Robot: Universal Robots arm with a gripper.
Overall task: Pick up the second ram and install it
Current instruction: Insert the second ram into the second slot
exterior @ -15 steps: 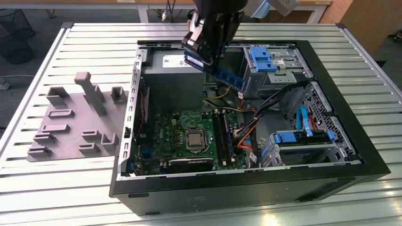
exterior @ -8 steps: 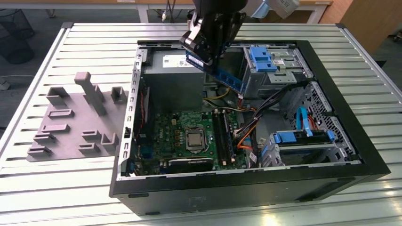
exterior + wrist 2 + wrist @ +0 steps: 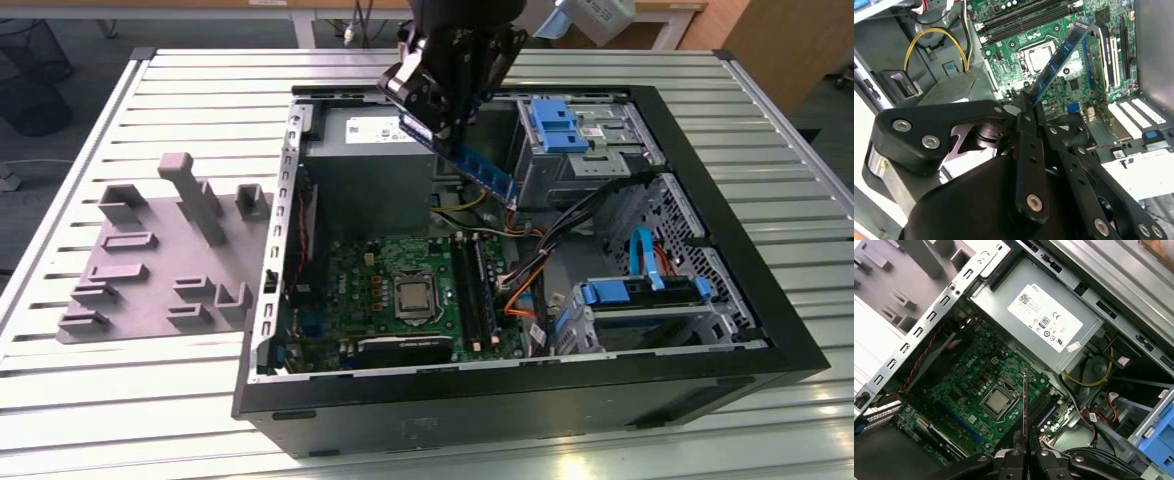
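Observation:
The second ram [image 3: 489, 177], a thin blue-green stick with dark chips, hangs tilted in the air over the open computer case [image 3: 787, 350]. My gripper [image 3: 435, 128] is shut on it near its middle. The stick's lower end points down toward the motherboard [image 3: 380, 262] and its long black memory slots [image 3: 471, 290], still well above them. In the second wrist view the ram [image 3: 1062, 51] slants out from my gripper [image 3: 1027, 102] across the board. In the first wrist view the ram [image 3: 1025, 410] shows edge-on, rising from my gripper [image 3: 1025, 456] beside the processor socket [image 3: 998, 401].
A grey power supply [image 3: 363, 165] sits at the case's far end, close beside the arm. Blue drive caddies [image 3: 562, 124] and loose cables [image 3: 534, 280] crowd the exterior view's right. Grey holder blocks [image 3: 160, 250] stand on the slatted table [image 3: 134, 420] to the exterior view's left.

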